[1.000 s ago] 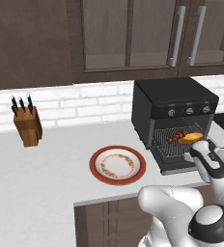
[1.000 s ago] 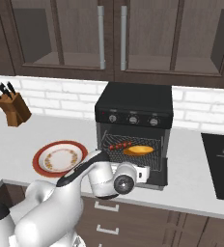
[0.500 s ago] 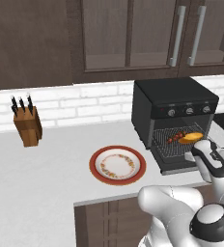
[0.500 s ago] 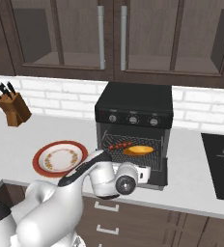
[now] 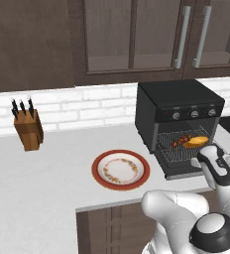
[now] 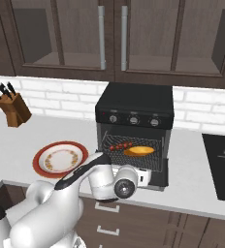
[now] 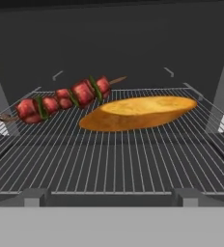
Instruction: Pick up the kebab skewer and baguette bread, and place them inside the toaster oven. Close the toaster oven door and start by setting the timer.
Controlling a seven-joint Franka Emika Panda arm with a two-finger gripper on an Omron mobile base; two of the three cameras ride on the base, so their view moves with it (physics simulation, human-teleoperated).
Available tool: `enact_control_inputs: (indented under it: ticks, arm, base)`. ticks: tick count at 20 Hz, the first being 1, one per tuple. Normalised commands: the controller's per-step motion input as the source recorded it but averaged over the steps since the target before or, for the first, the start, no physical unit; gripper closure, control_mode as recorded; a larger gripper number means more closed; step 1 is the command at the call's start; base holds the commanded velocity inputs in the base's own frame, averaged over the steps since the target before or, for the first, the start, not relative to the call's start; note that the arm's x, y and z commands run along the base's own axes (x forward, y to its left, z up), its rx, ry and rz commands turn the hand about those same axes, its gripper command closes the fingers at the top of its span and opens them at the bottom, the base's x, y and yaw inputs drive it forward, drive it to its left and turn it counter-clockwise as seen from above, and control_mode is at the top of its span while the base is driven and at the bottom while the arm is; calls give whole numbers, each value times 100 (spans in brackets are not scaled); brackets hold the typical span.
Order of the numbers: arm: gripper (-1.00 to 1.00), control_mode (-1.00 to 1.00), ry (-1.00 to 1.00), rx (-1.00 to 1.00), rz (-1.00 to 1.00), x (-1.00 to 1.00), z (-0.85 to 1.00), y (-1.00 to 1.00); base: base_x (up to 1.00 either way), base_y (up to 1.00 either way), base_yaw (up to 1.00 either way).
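Both foods are sitting on the wire rack (image 7: 114, 159) inside the toaster oven (image 6: 134, 131), so the next thing to handle looks like the toaster oven door (image 5: 184, 171), lying dropped open flat on the counter (image 5: 47, 173). Judging it as a stiff, light hinged panel: best to be catching it under the free front edge or bar handle and swinging it up about the bottom hinge, not pushing mid-panel. Handle itself isn't resolving clearly in any view.

Baguette bread (image 7: 138, 112): golden-orange, stubby oblong, paler top, lying lengthwise on the rack. Probably light, with a crust that would dent under a hard squeeze. Kebab skewer (image 7: 61, 100): thin stick with dark red chunks and green bits, lying just behind and beside the bread; touching or not, can't tell. Probably light, chunks liable to be rotating on the stick.

Oven is boxy black, silver knobs (image 6: 134, 119) running in a row above the opening; the timer is presumably one of them, can't tell which.

Gripper is sitting low in front of the oven mouth, looking straight in over the rack; its fingertips are visible at the bottom edge of the hand view, and the jaws are reading fully spread, holding nothing.

Further out: empty red-rimmed plate (image 5: 120, 169) on the counter, knife block (image 5: 28, 126) by the white brick wall, dark cabinets (image 6: 109, 34) overhead.
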Motion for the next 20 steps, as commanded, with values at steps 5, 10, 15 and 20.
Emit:
enact_control_inputs:
  ticks: [5,10,15,20]
  arm:
    - [-100,-100,0,0,0,0,0,0]
    - [-100,-100,0,0,0,0,-5,0]
    - [-100,-100,0,0,0,3,-5,0]
    - [-100,-100,0,0,0,13,0,0]
  base:
    - [0,0,0]
    - [0,0,0]
    - [0,0,0]
    - [0,0,0]
